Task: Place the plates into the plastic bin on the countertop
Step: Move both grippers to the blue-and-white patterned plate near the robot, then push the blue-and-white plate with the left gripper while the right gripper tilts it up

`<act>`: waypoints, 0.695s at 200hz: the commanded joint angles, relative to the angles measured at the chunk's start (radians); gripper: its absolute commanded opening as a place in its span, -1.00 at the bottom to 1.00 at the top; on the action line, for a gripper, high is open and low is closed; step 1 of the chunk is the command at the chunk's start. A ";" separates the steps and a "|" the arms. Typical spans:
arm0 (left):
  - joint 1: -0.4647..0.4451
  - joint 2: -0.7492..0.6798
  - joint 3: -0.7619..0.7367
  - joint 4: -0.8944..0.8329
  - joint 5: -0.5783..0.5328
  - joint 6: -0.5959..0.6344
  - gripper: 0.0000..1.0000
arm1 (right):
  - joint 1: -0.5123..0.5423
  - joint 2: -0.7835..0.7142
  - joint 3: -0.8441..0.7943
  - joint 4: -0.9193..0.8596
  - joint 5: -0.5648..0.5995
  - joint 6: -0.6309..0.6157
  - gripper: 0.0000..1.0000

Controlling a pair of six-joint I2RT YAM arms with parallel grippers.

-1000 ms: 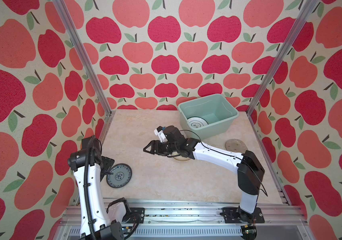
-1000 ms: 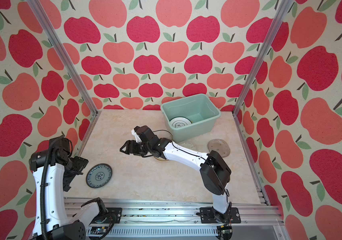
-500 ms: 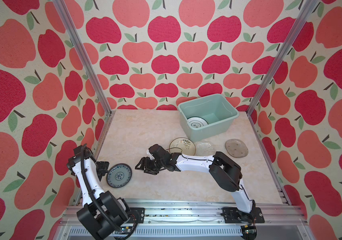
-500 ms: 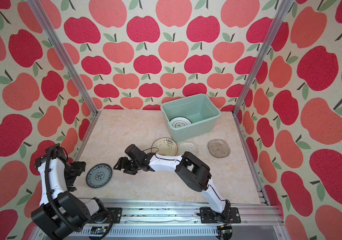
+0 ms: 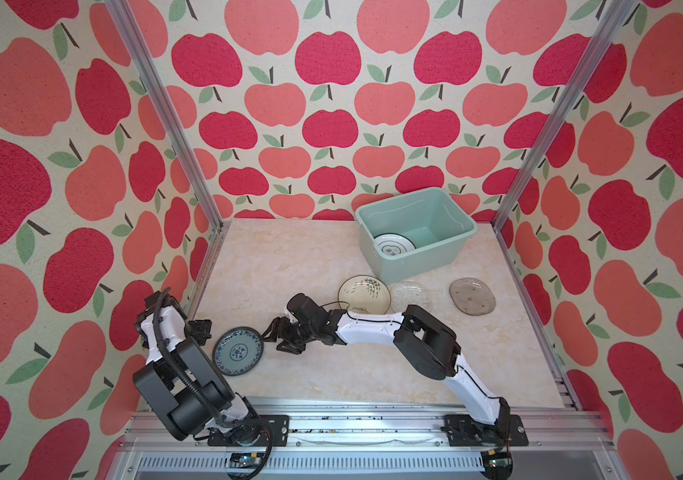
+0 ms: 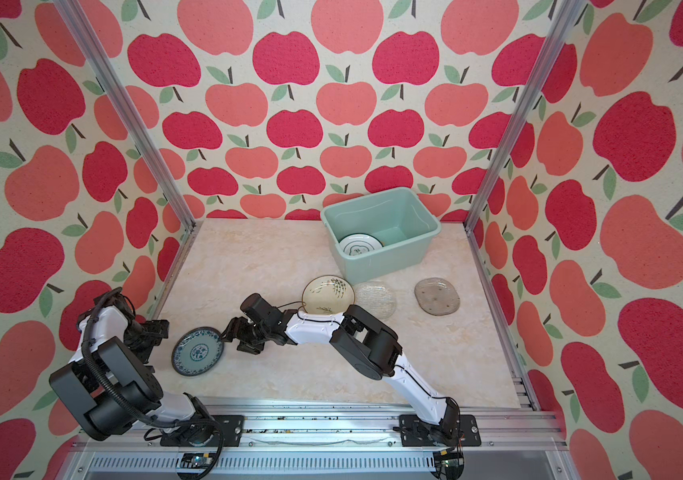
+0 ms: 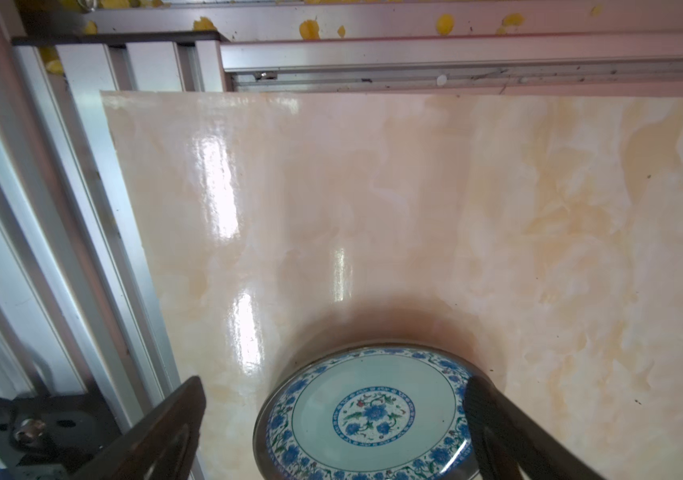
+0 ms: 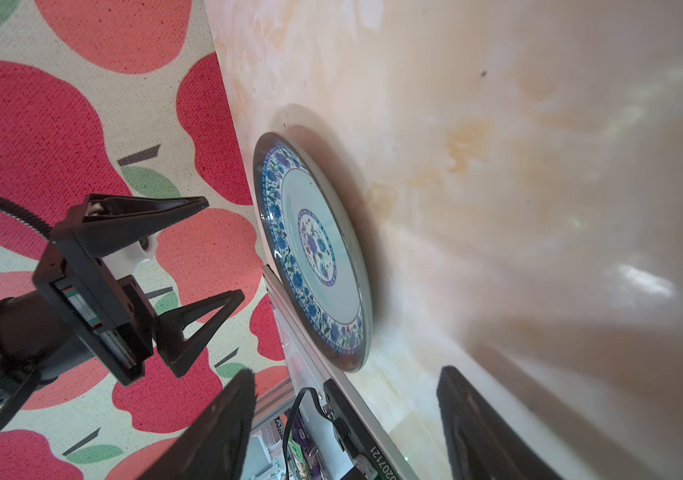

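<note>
Glossy blue-flowered plate [image 5: 238, 351] on marbled bench [image 5: 331, 382]; left hand [image 8: 223, 249], right hand [image 5: 273, 340] released. Mint plastic bin [image 5: 418, 259] holds perhaps one white plate [image 5: 393, 246].

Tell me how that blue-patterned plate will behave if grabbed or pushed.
The blue-patterned plate looks rigid and glossy, so probably slippery in the jaws. Lying flat on the shiny countertop, it would likely slide, not tip, when pushed. Its low rim likely leaves little to grip.

1 blue plate [image 5: 238, 351], 1 cream plate [image 5: 364, 295], 1 white plate [image 5: 394, 246], 2 glass plates [image 5: 409, 292] [image 5: 472, 296], 1 bin [image 5: 423, 262].
</note>
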 commanded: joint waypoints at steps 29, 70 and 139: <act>0.001 0.089 -0.073 0.139 0.095 -0.082 0.99 | -0.005 0.070 0.082 0.007 -0.052 0.033 0.43; -0.065 0.126 -0.092 0.170 0.078 -0.134 0.96 | -0.005 0.124 0.154 0.010 -0.098 0.035 0.42; -0.183 0.167 -0.139 0.214 0.131 -0.239 0.94 | -0.005 0.154 0.172 0.042 -0.128 0.054 0.32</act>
